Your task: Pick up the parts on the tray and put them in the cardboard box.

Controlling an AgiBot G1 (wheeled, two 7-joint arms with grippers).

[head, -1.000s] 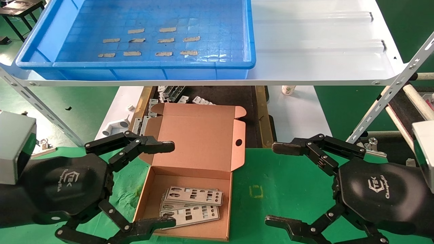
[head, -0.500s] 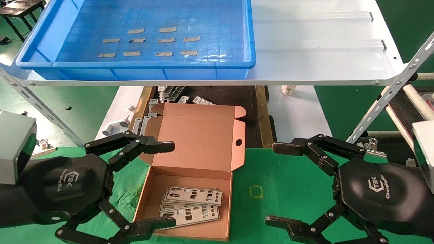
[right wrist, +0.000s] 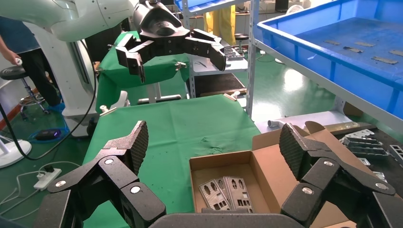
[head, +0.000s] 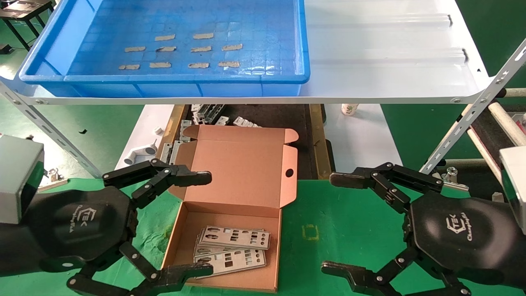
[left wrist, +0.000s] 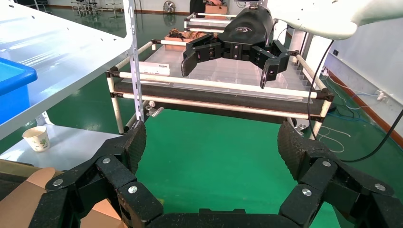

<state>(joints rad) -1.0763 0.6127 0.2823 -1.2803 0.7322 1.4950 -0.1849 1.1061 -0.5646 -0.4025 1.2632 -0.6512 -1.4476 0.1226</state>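
- While both arms hang low over the green worktop [head: 353, 222], the left gripper [head: 203, 224] sits at about 8 o'clock in the head view, its jaws spread wide and holding nothing, one fingertip over the box's far-left corner and the other at its near-left edge.
- At about 4 o'clock, the right gripper [head: 335, 224] hovers over bare green cloth, well apart from the box, jaws likewise spread and empty.
- Between the two grippers lies the cardboard box [head: 246, 172], lid thrown back toward 12 o'clock, a round hole showing in its right flap.
- Inside the box rest the parts [head: 232, 246], silver plates stacked loosely and slightly fanned on the floor.
- Up at 11 o'clock, the tray [head: 41, 61] stands on the white shelf [head: 382, 49], holding only short tan tape strips [head: 201, 49].
- Below the shelf, beyond the box, grey metal brackets [head: 209, 113] lie on a dark surface, with a paper cup [head: 349, 109] nearby.
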